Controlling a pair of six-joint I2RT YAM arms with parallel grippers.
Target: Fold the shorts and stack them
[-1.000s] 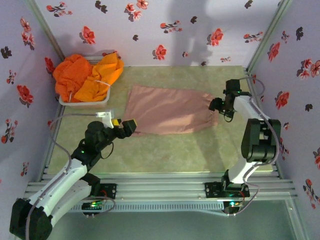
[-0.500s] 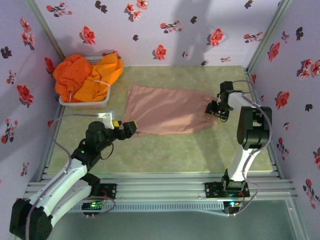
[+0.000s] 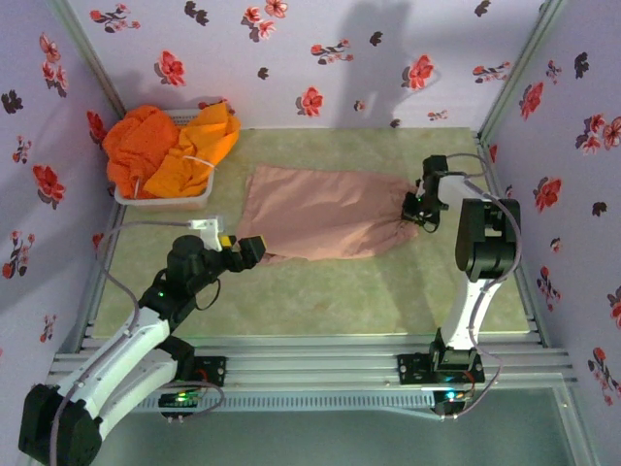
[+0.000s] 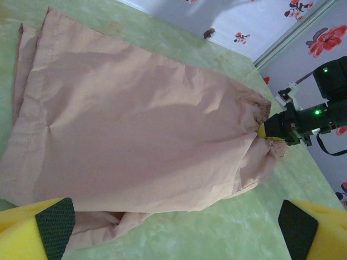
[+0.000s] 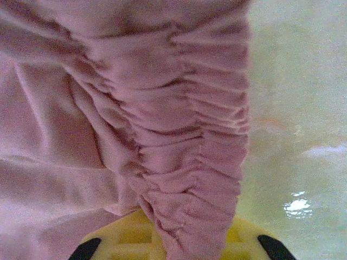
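Nearest, at front left over the mottled green bench (image 3: 320, 291): left fingers (image 3: 254, 246) spread wide, gripping nothing, yellow pads with black tips just beside the near-left hem of the pink-beige shorts (image 3: 325, 214). Lying flat mid-bench, laid sideways with leg hems to the left and gathered waistband to the right. Dusty pink, soft, lightly creased, a little of the under layer peeking out along the near-left edge. From the right wrist, tight ruched folds of elastic waist up close. Further right, right fingers (image 3: 415, 209) clenched on that waistband, cloth bunched into a pinch between the yellow pads. Farthest, in the back-left corner against the flowered wall: white mesh basket (image 3: 160, 199) heaped with two orange shorts (image 3: 136, 146). Deeper orange on the left, yellower on the right and draping over the rim, with a white drawstring (image 3: 197, 160) looping across the yellower pair. Well apart from the pink pair.
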